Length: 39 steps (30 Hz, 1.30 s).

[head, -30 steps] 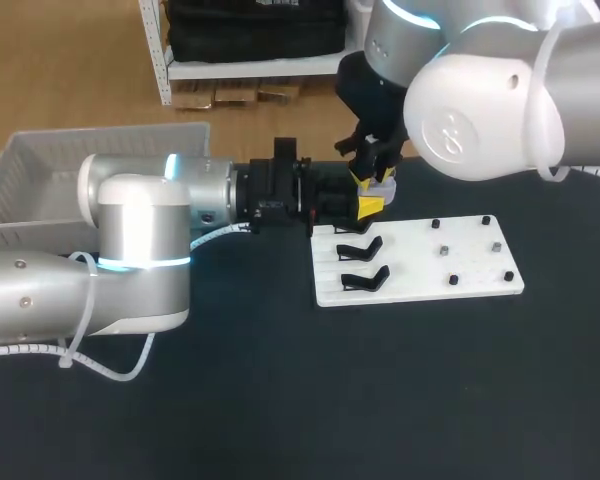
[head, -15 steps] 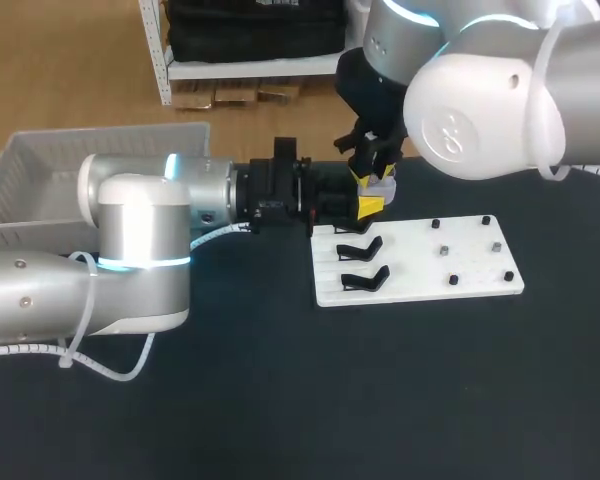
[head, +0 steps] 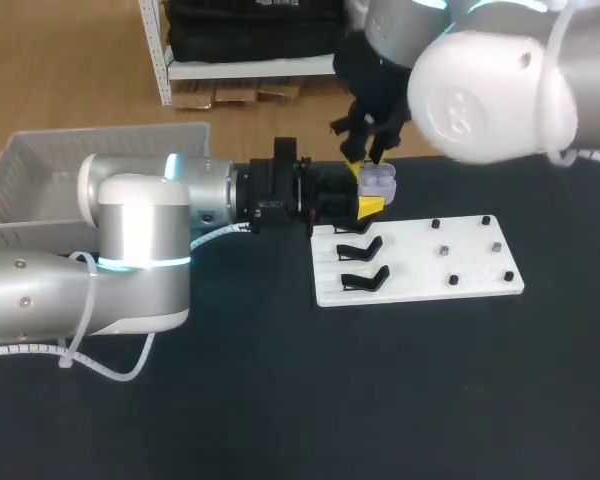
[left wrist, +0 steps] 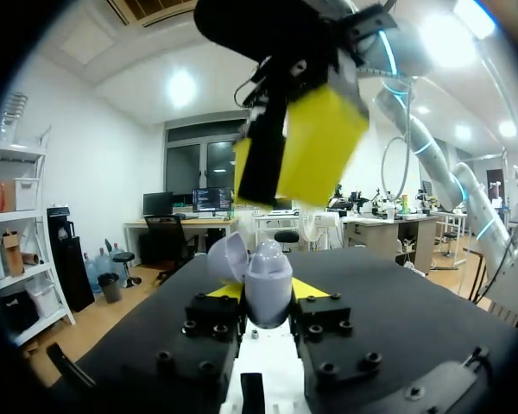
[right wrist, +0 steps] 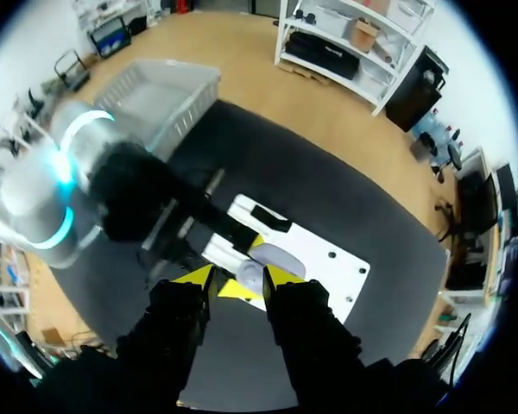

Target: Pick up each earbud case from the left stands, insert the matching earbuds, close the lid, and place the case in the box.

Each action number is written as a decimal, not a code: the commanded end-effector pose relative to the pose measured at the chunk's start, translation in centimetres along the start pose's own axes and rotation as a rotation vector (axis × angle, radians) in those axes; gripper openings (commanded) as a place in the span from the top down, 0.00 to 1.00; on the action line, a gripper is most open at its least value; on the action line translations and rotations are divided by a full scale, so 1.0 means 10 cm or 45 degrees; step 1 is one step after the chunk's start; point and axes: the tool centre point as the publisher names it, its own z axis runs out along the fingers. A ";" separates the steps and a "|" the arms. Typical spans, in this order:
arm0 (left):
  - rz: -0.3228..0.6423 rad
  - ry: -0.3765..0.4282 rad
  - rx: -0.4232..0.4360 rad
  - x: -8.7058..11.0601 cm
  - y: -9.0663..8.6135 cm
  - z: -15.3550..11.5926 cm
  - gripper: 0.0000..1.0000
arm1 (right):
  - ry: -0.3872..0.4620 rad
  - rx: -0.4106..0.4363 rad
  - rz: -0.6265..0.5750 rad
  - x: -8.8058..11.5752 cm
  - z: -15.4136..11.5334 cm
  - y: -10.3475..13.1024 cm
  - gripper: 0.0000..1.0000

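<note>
Earbud case (left wrist: 268, 276) lid up | left gripper (left wrist: 268, 293) grasping it | right gripper (right wrist: 237, 277) released above | I'd fear an off-centre push dislodging it.

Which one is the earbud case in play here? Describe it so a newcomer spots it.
On the dark table lies a white board; at its far left corner my left gripper comes in from the left. Between its yellow tips sits the earbud case, a small, rounded, pale lavender shell with its lid open, unlike the bare black stands beside it.
</note>
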 end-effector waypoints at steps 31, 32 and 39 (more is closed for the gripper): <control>0.006 -0.006 -0.012 0.01 -0.02 0.01 1.00 | -0.088 0.009 0.324 0.01 0.43 -0.61 0.65; 0.006 -0.006 -0.012 0.01 -0.02 0.01 1.00 | -0.086 0.004 0.326 0.03 0.43 -0.60 0.65; 0.006 -0.006 -0.012 0.01 -0.02 0.01 1.00 | -0.078 -0.015 0.346 0.08 0.45 -0.58 0.65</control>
